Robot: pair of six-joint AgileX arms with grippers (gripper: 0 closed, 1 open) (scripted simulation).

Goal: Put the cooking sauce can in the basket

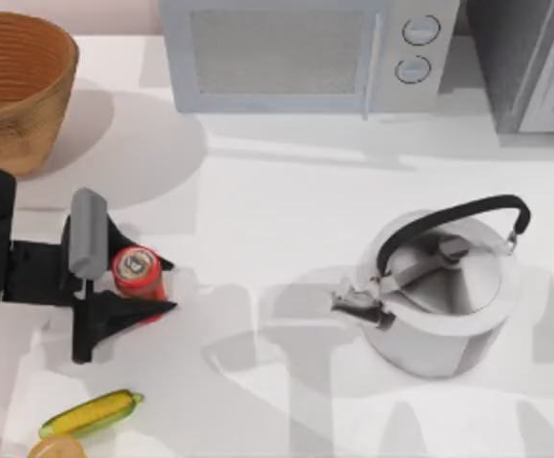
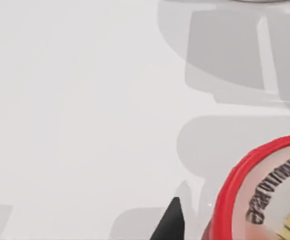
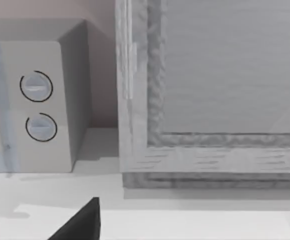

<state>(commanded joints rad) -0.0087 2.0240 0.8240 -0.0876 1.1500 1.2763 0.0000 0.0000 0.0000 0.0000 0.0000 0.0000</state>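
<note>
Now the left gripper straddles the upright cooking sauce can, fingers spread wide, not clamped; basket at eleven o'clock, cut off.

Bare table between cooking sauce can and basket; kettle well apart.

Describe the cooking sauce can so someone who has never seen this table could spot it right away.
Start at the wicker basket in the table's far left corner and come toward the near edge. The cooking sauce can stands upright between the left gripper's open black fingers. It is small, red and round-topped, unlike the long yellow-green corn cob nearer the edge.
</note>
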